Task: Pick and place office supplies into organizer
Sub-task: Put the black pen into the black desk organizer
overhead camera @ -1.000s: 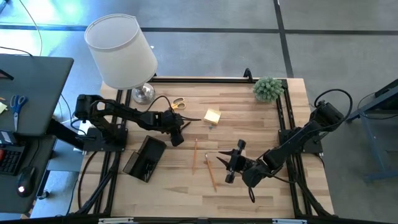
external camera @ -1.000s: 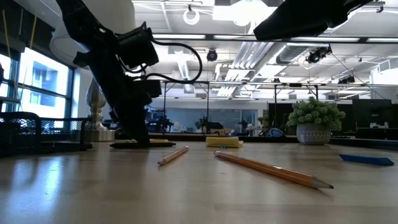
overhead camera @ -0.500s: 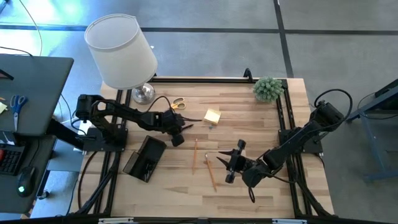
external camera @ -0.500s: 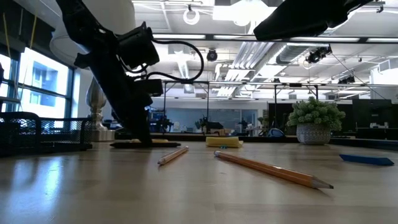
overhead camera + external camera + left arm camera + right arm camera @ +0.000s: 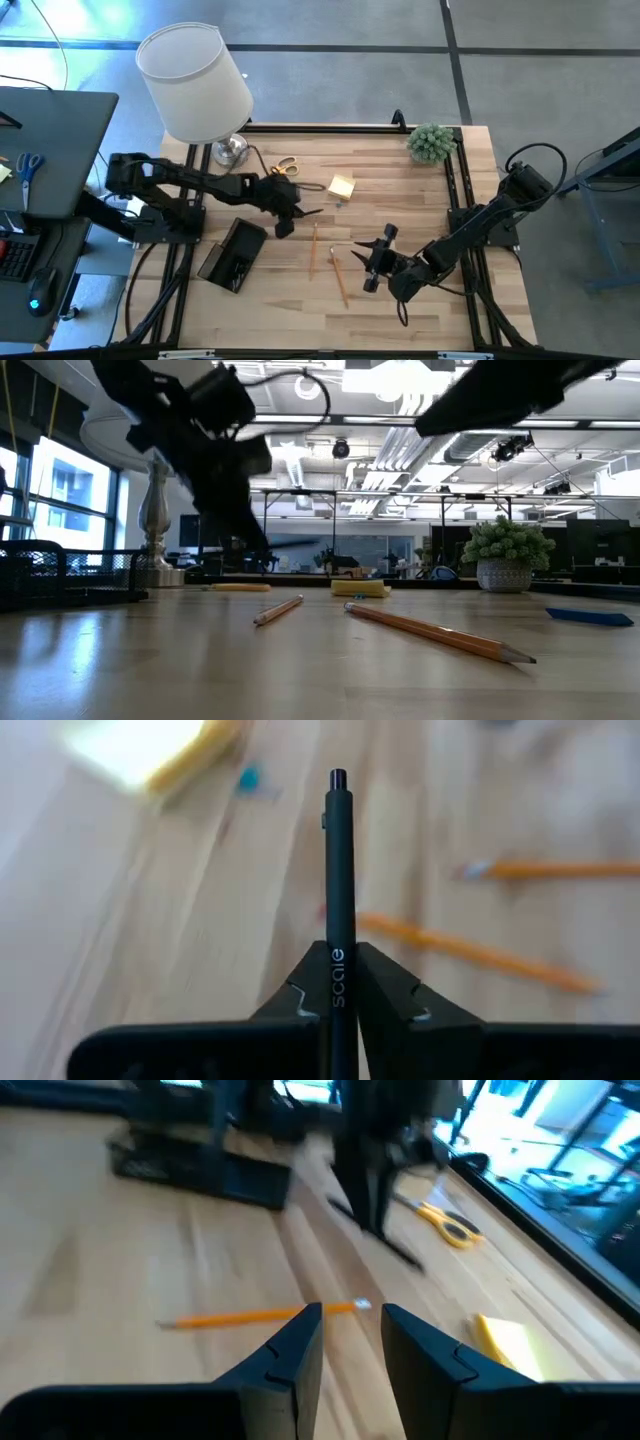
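Pen [image 5: 338, 890] pinched between left fingers [image 5: 385, 982], wrist view.

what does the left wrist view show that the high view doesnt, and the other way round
Only the left wrist view shows the slim black pen close up, clamped between the left gripper's fingers, with white lettering on its barrel.

Only the high view shows the black divided organizer tray, the white-shaded lamp, the small green spiky plant, the yellow-handled scissors and the right gripper, open above the table.

Both show the wooden pencils, the yellow sticky-note pad and the wooden table.
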